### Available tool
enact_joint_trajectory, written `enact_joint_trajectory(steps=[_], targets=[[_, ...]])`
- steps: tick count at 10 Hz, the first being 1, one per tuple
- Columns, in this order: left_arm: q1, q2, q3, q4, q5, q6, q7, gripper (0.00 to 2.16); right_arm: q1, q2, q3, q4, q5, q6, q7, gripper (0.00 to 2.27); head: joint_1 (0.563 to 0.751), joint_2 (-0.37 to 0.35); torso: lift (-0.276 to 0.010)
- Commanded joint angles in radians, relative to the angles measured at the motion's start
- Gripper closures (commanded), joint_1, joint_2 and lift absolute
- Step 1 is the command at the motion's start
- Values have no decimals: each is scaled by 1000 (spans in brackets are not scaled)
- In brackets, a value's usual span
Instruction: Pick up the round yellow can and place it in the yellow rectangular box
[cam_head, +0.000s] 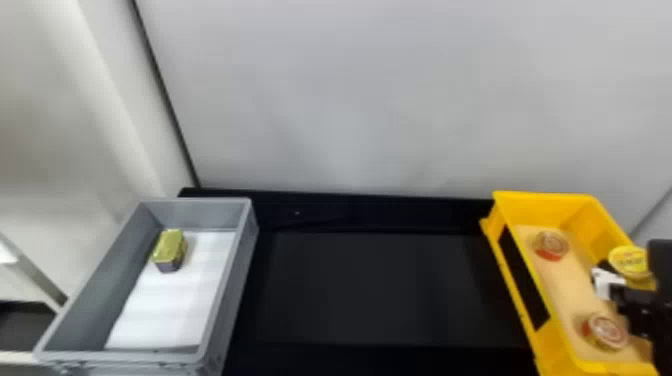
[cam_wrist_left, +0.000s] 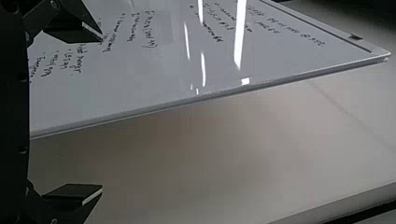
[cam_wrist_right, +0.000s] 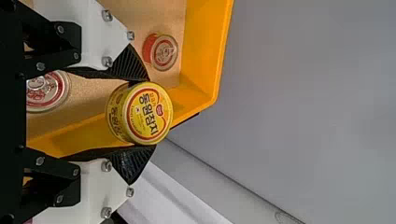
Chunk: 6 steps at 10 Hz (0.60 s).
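Head view: your right gripper (cam_head: 609, 281) is over at the yellow rectangular box (cam_head: 545, 207), and the round yellow can (cam_head: 629, 261) sits between its jaws. In the right wrist view you can see both black ribbed jaws pressed against opposite sides of the can, pinching it, with its flat face turned to the camera. That face carries a yellow label with a red ring, large dark characters and a small red emblem; more dark print runs along the side. Behind the can and jaws, in that view, you have the box's yellow wall.

Below your right jaws, a tan liner (cam_head: 570, 290) covers the box's floor. One red can (cam_head: 551, 245) lies on it, farther from you than the jaws; a second red can (cam_head: 606, 331) is nearer to you than they are. Their metal lids bear red circular print.

Well to the left of those jaws, across the black surface (cam_head: 375, 290), you have a grey bin (cam_head: 205, 212) with a white liner (cam_head: 165, 305). A rectangular tin (cam_head: 171, 247), yellow on top and dark below, is inside; its markings are too small to tell.

Your left gripper (cam_wrist_left: 102, 114) has its jaws spread with nothing between them. Beyond them is a whiteboard (cam_wrist_left: 140, 93) with several lines of dark handwriting.
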<state>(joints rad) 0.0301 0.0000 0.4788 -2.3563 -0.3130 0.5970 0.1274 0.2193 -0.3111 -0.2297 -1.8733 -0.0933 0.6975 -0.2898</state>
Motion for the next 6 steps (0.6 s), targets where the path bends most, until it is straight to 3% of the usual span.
enact_joint_trajectory(steps=[1,3,6], targets=[[1,-3,0,0,0,2,0,137,0,0,-4,3,0,1,8,493,694,14,-68],[1,-3,0,0,0,2,0,137,3,0,-5,3,1,-2,18,312,694,14,-68],[1,-3,0,0,0,2,0,137,0,-2,-17,-6,4,-22,40,288,694,14,-68]])
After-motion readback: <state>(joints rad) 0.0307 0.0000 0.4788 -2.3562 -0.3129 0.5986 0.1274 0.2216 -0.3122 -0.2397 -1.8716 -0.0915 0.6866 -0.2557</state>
